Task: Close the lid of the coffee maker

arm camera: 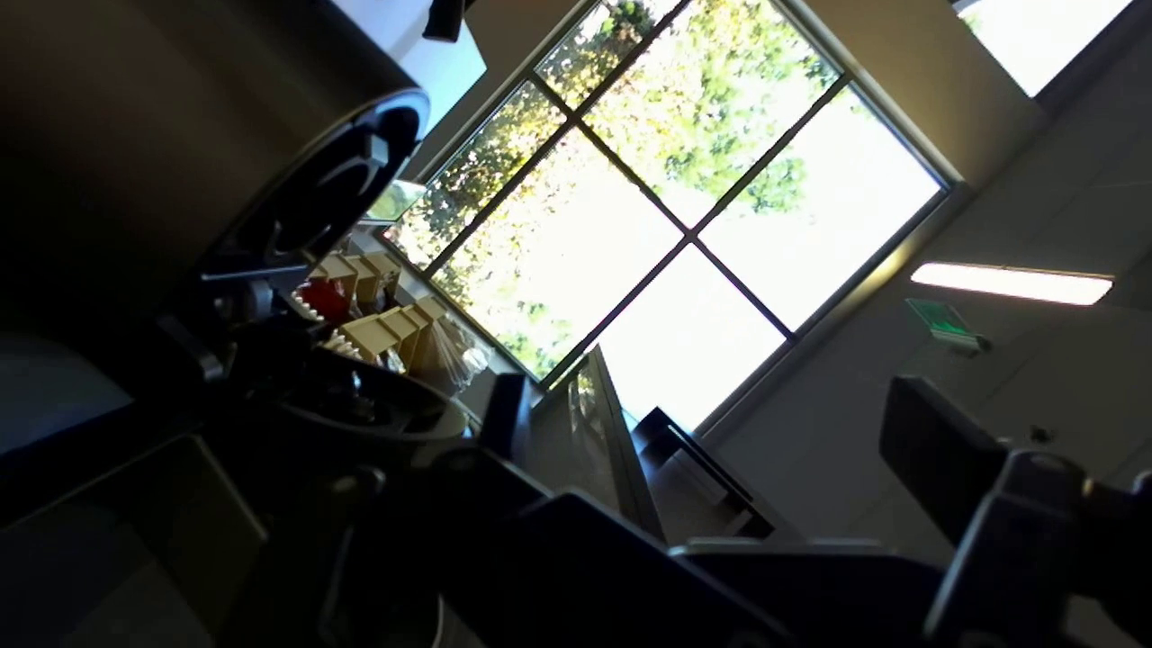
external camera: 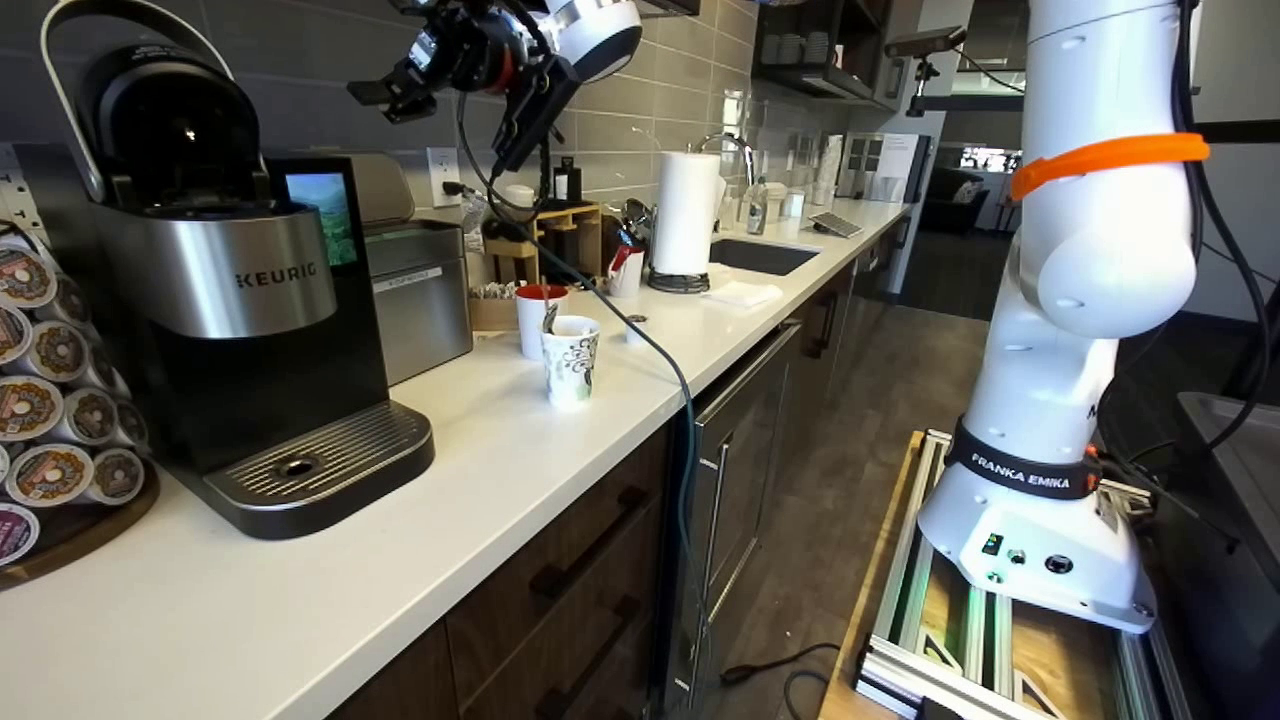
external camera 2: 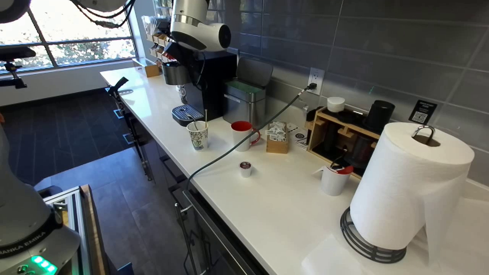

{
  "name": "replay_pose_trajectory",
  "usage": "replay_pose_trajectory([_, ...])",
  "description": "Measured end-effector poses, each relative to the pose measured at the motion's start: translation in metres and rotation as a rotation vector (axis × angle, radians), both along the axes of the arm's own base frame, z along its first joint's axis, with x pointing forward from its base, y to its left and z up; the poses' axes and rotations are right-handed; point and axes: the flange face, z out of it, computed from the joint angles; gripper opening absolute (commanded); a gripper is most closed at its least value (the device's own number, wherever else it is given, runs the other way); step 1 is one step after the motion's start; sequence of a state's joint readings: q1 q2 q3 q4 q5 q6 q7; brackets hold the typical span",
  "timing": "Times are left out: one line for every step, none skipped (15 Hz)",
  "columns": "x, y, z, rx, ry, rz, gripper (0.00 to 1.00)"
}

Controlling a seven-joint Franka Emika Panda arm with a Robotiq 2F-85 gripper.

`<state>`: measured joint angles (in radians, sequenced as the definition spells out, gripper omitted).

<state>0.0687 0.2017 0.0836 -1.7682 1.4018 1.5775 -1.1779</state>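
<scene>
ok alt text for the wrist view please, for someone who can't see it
The lid of the coffee maker stands open at left, its underside showing. Black fingers spread apart in the foreground, holding nothing, with a large bright window beyond.

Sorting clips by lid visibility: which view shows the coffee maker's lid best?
The lid shows best in an exterior view: raised, unobstructed, underside visible. The wrist view has it close but dark and cropped. Where the arm blocks it in an exterior view, it can't be made out.
</scene>
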Motion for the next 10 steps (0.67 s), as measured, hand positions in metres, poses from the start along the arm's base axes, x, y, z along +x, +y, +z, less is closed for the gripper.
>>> replay_pose_trajectory([0.004, 0.002, 0.0, -0.002, 0.0, -0.037, 1.0])
replay_pose_trajectory([0.009, 0.003, 0.001, -0.007, 0.002, -0.082, 1.0])
replay_pose_trajectory([0.014, 0.004, 0.002, -0.015, 0.004, -0.131, 1.0])
replay_pose_trajectory([0.019, 0.006, 0.002, -0.026, 0.005, -0.177, 1.0])
replay_pose_trajectory([0.024, 0.007, 0.003, -0.041, 0.003, -0.226, 1.0])
replay_pose_trajectory([0.028, 0.008, 0.005, -0.054, -0.004, -0.275, 1.0])
replay_pose_trajectory([0.034, 0.009, 0.007, -0.062, -0.017, -0.324, 1.0])
replay_pose_trajectory([0.039, 0.01, 0.01, -0.062, -0.029, -0.373, 1.0])
replay_pose_trajectory([0.045, 0.011, 0.014, -0.057, -0.045, -0.415, 1.0])
replay_pose_trajectory([0.05, 0.014, 0.018, -0.045, -0.065, -0.448, 1.0])
